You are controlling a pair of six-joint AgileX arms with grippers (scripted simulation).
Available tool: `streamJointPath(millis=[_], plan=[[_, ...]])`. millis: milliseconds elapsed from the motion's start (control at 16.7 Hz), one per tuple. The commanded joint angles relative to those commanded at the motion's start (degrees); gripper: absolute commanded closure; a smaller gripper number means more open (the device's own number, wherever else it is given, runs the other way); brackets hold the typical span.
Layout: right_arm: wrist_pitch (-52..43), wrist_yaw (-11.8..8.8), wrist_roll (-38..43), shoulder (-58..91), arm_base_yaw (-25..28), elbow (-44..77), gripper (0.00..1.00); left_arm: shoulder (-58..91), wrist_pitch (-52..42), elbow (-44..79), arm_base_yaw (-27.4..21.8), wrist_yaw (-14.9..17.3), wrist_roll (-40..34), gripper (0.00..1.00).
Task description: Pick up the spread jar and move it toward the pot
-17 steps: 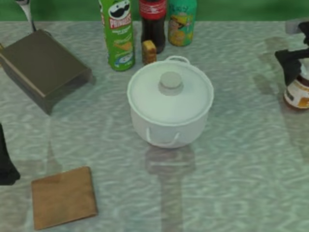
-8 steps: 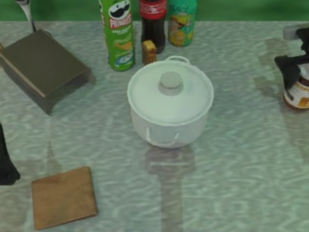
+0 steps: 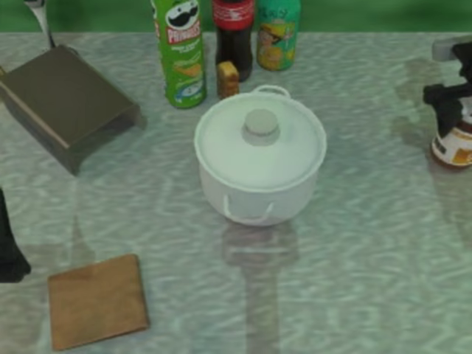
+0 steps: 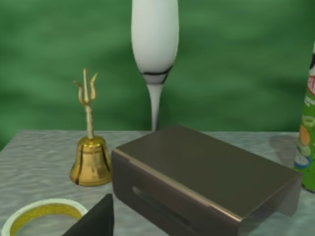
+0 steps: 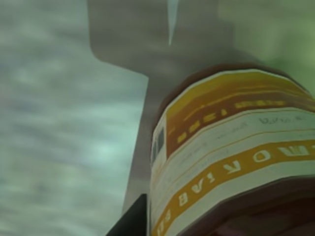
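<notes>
The right gripper [image 3: 451,103] sits over the top of the small squat jar of dark brown spread with a white-and-orange label [image 3: 453,146] at the far right edge of the counter [image 3: 354,258]. Its dark fingers straddle the lid, but whether they have closed on the jar I cannot tell. In the right wrist view the jar's label [image 5: 231,152] fills the lower right of the picture, very close to the camera.

The large round white pot with lid and grey knob [image 3: 259,158] stands at the counter's middle, well apart from the jar, with open surface between them.

Risks, as I judge them: a grip high on the lid could let the jar tilt or slip when carried, and a low sweep could knock the pot's lid.

The left gripper [image 3: 10,254] is parked at the left edge, near the grey rectangular box [image 3: 66,103]; its state cannot be told.
</notes>
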Motion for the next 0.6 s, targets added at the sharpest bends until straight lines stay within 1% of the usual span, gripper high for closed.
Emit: streamJointPath(millis=[120,180,600], plan=[[0.00,0.00,0.00,0.00,0.00,0.00,0.98,0.00,0.00,0.00,0.00,0.00,0.00,0.00],[0.00,0.00,0.00,0.00,0.00,0.00,1.00,0.00,0.00,0.00,0.00,0.00,0.00,0.00],[0.00,0.00,0.00,0.00,0.00,0.00,1.00,0.00,0.00,0.00,0.00,0.00,0.00,0.00]])
